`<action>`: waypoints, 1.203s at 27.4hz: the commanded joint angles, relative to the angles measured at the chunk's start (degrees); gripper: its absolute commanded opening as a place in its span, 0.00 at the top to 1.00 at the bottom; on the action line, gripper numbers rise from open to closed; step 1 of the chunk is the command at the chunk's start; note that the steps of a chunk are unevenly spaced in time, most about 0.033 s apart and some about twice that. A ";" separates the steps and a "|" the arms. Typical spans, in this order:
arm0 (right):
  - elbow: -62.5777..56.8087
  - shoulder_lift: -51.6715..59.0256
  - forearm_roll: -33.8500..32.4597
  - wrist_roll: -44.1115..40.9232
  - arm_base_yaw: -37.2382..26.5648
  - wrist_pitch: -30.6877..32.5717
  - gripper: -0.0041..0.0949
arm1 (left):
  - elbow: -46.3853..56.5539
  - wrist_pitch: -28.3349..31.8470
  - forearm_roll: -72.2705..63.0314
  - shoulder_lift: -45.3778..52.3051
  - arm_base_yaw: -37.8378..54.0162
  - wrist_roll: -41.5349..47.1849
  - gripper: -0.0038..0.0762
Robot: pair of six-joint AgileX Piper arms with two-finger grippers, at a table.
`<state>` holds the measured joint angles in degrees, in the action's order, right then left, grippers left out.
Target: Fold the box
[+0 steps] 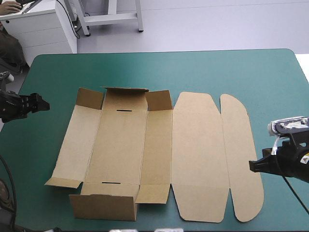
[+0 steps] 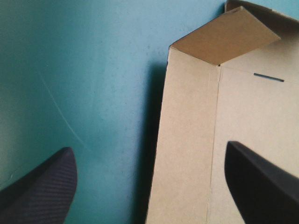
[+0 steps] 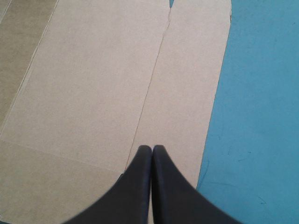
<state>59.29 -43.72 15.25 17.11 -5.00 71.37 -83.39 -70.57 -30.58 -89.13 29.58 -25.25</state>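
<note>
The brown box point(image 1: 120, 145) lies spread out in the middle of the table. Its near end wall point(image 1: 102, 207) and the far end flaps point(image 1: 125, 99) stand up, and the lid point(image 1: 200, 154) with its rounded tuck flap point(image 1: 241, 159) lies flat to the right. My left gripper point(image 1: 42, 104) hovers open to the left of the box, level with its far left corner flap point(image 2: 224, 39); the box's left panel point(image 2: 187, 149) lies ahead between the fingers of the left gripper point(image 2: 148, 147). My right gripper point(image 1: 252, 165) is shut, its tip point(image 3: 152, 147) over the tuck flap's point(image 3: 187, 93) right edge.
The teal-green cover point(image 1: 217, 70) shows as a broad strip beyond the box and as narrower strips on either side point(image 3: 261, 116). The table's right edge point(image 1: 300, 72) is close behind the right arm. A white cabinet point(image 1: 43, 26) stands past the far left corner.
</note>
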 commanded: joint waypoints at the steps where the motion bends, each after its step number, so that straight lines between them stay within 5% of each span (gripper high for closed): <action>1: 1.24 0.22 0.96 0.68 -0.33 -0.94 0.98 | -1.96 -2.25 -5.93 -1.52 0.03 -4.63 0.15; 6: 1.24 0.22 1.10 0.68 -0.33 -1.07 0.98 | -1.11 -3.60 -7.11 -5.38 -0.07 -12.58 0.15; 17: 1.24 0.22 1.90 0.25 -0.33 -1.41 0.98 | 1.06 -3.85 -7.09 -13.40 -0.07 -14.10 0.15; 33: 1.24 0.22 1.80 1.30 -0.33 -2.15 0.98 | 28.75 -3.95 -6.55 -7.35 -3.56 -14.17 0.15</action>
<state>59.29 -43.72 16.13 17.64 -5.00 71.33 -59.16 -67.85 -40.49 -98.44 26.82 -41.09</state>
